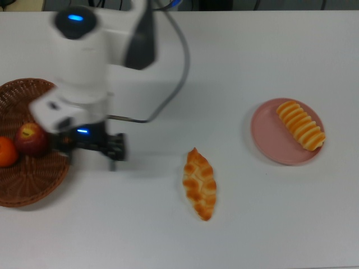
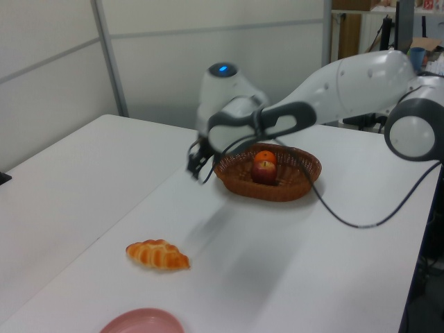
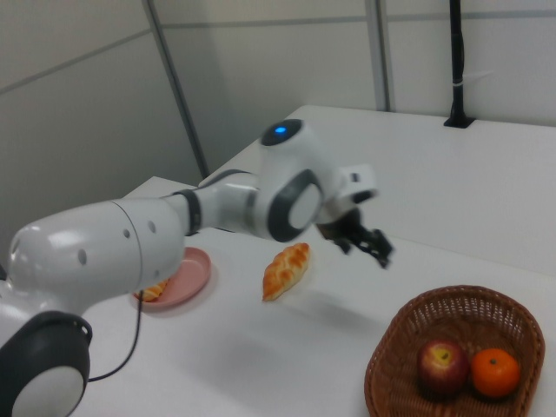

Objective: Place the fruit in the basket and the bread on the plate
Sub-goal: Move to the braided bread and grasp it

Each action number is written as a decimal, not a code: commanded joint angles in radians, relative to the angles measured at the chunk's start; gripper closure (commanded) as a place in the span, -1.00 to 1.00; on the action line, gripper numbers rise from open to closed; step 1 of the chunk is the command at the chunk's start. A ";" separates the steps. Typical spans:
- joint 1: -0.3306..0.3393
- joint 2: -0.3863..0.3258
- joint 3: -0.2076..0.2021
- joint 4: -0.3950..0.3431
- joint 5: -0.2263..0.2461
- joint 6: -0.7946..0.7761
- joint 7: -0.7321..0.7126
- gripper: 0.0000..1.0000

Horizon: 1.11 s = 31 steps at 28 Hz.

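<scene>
Pastry (image 1: 199,184): golden braided loaf, lying bare on the white table (image 1: 224,67), nearest in the top view, between basket and plate, touching neither.

Plate (image 1: 268,141): pink, round, on the top view's right, well apart from the pastry. Roll (image 1: 300,125): striped orange and cream, lying on the plate's right side.

Basket (image 1: 39,179): woven, reddish-brown, at the top view's left edge. Apple (image 1: 31,139): red, inside the basket. Mandarin (image 1: 6,152): orange, inside the basket, touching the apple's left in the top view.

Gripper (image 1: 115,151): black, empty, above the table just right of the basket rim in the top view; blurred, finger gap cannot be told.
</scene>
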 commanded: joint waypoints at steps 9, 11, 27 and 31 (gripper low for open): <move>0.202 0.025 -0.018 -0.052 0.002 0.007 0.027 -1.00; 0.230 0.036 -0.018 -0.060 -0.012 0.007 0.027 -1.00; 0.302 0.060 -0.020 -0.092 -0.126 0.007 0.029 -1.00; 0.311 0.068 -0.018 -0.092 -0.147 0.009 0.029 -1.00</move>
